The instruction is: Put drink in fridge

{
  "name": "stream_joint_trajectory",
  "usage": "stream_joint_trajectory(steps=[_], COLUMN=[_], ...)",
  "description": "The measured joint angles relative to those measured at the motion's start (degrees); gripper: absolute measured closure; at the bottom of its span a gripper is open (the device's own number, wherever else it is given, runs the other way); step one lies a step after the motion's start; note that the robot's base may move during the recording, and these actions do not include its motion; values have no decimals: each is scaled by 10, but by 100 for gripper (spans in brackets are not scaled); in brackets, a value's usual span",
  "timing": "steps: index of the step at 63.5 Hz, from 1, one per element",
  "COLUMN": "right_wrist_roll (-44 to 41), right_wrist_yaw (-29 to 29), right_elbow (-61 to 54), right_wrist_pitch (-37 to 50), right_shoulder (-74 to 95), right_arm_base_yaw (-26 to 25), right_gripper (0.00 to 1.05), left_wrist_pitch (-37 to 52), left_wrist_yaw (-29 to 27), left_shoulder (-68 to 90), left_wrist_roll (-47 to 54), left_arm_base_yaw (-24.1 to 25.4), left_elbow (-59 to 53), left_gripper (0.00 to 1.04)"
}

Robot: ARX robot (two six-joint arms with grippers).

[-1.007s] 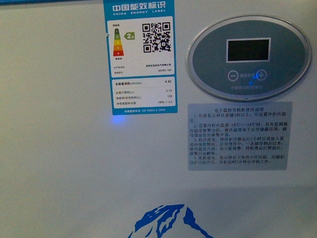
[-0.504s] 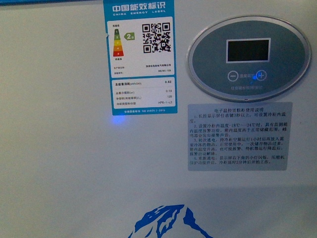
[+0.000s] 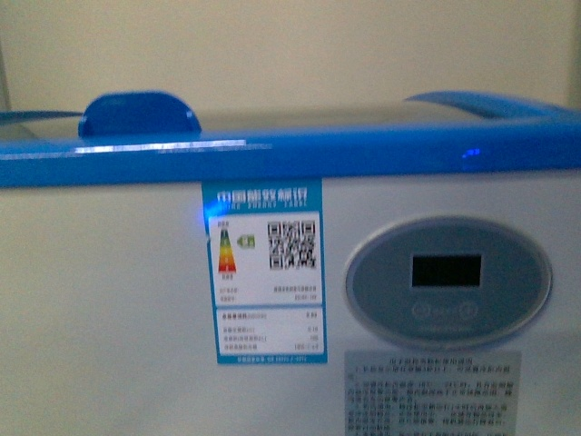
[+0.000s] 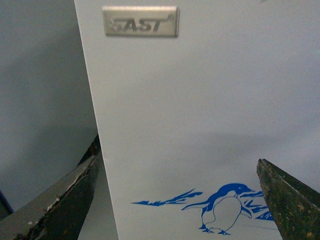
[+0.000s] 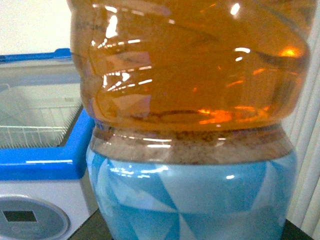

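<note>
The drink bottle [image 5: 190, 100] fills the right wrist view, with amber liquid above a light blue patterned label. My right gripper [image 5: 192, 232] is shut on it; only dark finger edges show at the bottle's base. The fridge [image 3: 136, 300] is a white chest with a blue top rim [image 3: 272, 154], close in front of me. Beside the bottle, the fridge [image 5: 45, 155] shows a white wire basket [image 5: 35, 125] under its glass. My left gripper [image 4: 177, 200] hangs open before the fridge's white front [image 4: 200, 100], its fingers either side of a blue penguin print [image 4: 222, 207]. Neither gripper appears in the front view.
An energy label [image 3: 270, 272] and an oval control panel [image 3: 448, 282] sit on the fridge's front. A blue lid handle [image 3: 141, 113] rises above the rim. A SAST badge [image 4: 140, 21] marks the fridge's upper corner, with grey wall [image 4: 40, 100] beside it. A pale curtain [image 5: 307, 150] hangs behind the bottle.
The front view has risen. The label and control panel now sit lower in the picture, and the blue rim, lid handle and wall behind have come into sight.
</note>
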Motion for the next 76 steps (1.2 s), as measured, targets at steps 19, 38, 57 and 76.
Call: stream_joint_trajectory(steps=[19,38,57,76], right_wrist_roll=[0,0,0,0], right_wrist_yaw=[0,0,2,2], right_elbow=[0,0,0,1], right_wrist_pitch=[0,0,0,1], right_shoulder=[0,0,0,0], right_arm_base_yaw=[0,0,0,0], right_gripper=[67,67,67,67], left_wrist_pitch=[0,0,-68,209], left_wrist_yaw=[0,0,147,306], left_shoulder=[0,0,62,371], left_wrist_roll=[0,0,-62,6], left_arm_base_yaw=[0,0,38,87], left_elbow=[0,0,24,80], left_gripper=[8,8,8,8])
